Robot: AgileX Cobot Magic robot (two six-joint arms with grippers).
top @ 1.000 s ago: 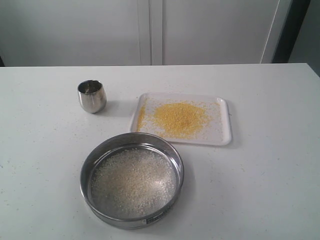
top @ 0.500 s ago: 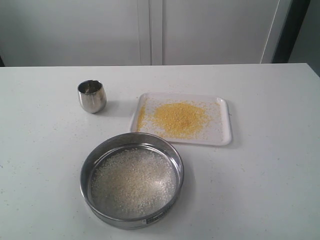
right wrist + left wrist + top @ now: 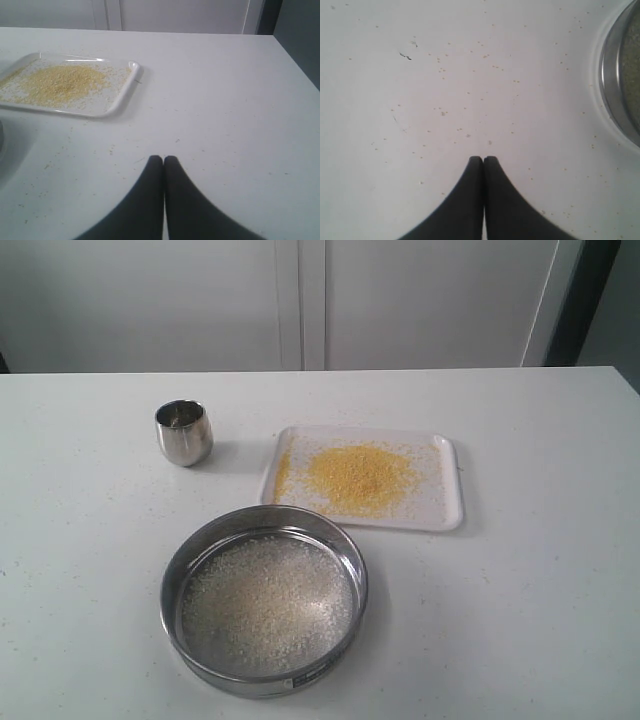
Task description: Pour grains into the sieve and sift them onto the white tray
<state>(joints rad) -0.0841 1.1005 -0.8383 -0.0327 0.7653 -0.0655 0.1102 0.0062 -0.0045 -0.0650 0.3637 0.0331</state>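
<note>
The sieve (image 3: 264, 673) stands on the table at the front, with whitish rice-like grains (image 3: 268, 604) spread over its mesh. Behind it to the right lies the white tray (image 3: 446, 502) holding a heap of yellow granules (image 3: 360, 477). Neither arm shows in the exterior view. My left gripper (image 3: 483, 159) is shut and empty above bare table, with the sieve's steel rim (image 3: 612, 90) off to one side. The right gripper (image 3: 163, 158) is shut and empty too, over the table, apart from the tray (image 3: 122, 92) and its yellow granules (image 3: 62, 82).
A small rounded steel cup (image 3: 184, 433) stands upright at the back left, beside the tray. Stray grains (image 3: 442, 113) are scattered over the white table. White cabinet doors (image 3: 300, 300) rise behind the table's far edge.
</note>
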